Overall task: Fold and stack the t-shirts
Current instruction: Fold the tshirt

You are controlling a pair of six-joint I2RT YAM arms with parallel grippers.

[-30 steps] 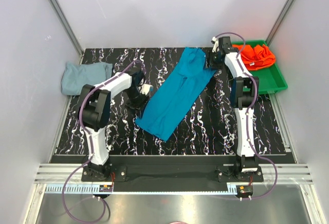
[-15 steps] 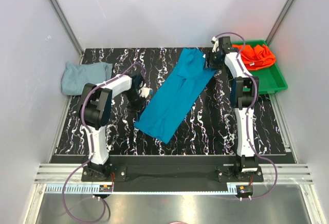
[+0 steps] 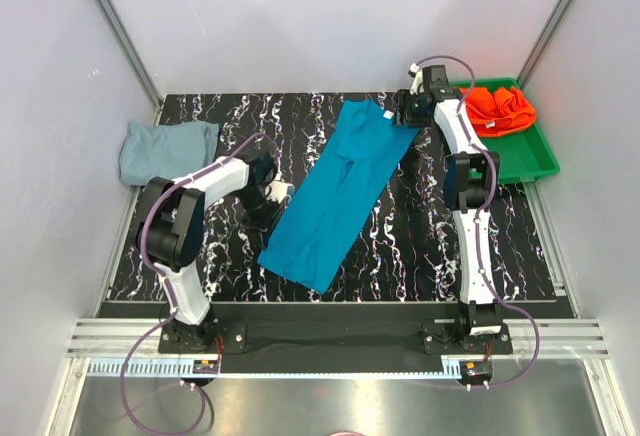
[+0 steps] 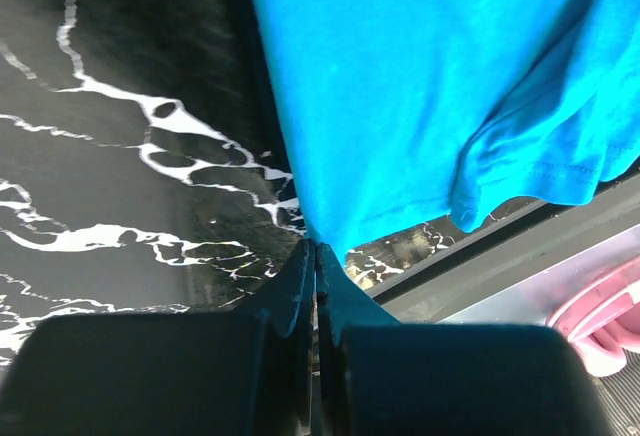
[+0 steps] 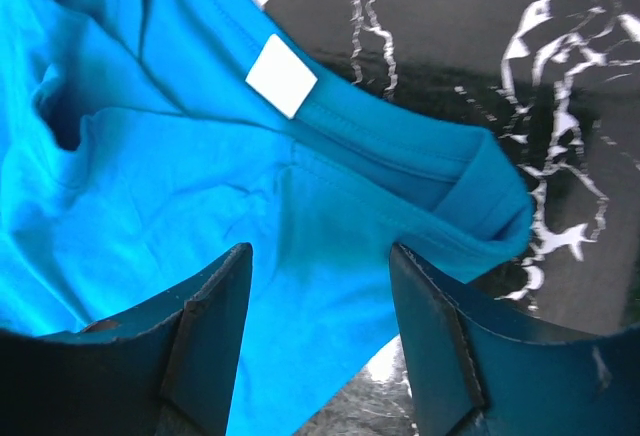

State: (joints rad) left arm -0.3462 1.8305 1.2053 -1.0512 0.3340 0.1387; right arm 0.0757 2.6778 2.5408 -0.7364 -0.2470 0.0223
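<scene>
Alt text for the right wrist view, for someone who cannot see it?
The right end effector hangs open over the collar of a teal-blue t-shirt, whose small white neck tag shows just beyond the dark fingers. The shirt lies rumpled on a black table with white marbling.

1. Table (image 3: 420, 246): black top with white marble veining, lying flat before me and filling the enclosure floor.
2. Green plastic tray (image 3: 528, 159): shallow, at the far right corner on my right side, set slightly askew to the table's edge.
3. Back wall (image 3: 330, 16): plain and pale, with similar walls to my left and right.
4. Aluminium posts: one slanting at far left (image 3: 120, 31), one at far right (image 3: 555, 16).
5. Pale graduated strip (image 3: 330, 368): runs along the near edge.
6. Steel sheet (image 3: 350, 406): nearest of all.
7. Pink rounded object (image 4: 605, 331): seen past the table's edge from my left wrist; I cannot tell what it is.
</scene>
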